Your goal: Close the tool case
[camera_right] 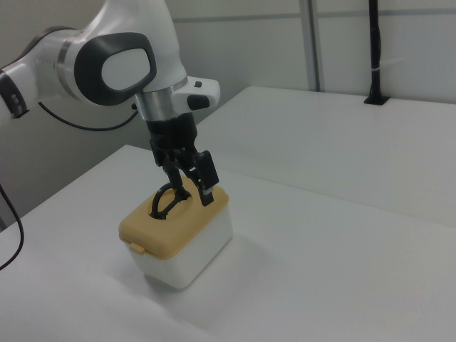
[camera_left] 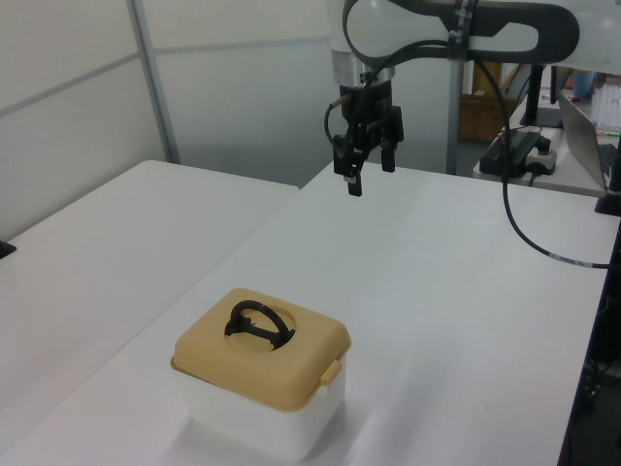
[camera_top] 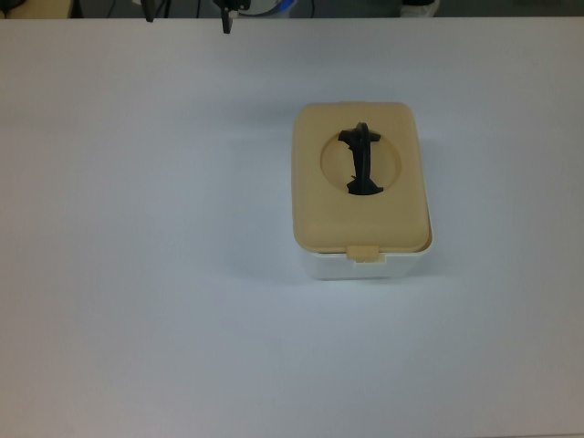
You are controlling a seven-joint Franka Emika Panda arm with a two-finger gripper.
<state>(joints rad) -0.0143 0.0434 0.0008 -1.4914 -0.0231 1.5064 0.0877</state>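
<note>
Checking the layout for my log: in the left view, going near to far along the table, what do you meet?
White box with tan lid and black handle → bare table → end effector.
</note>
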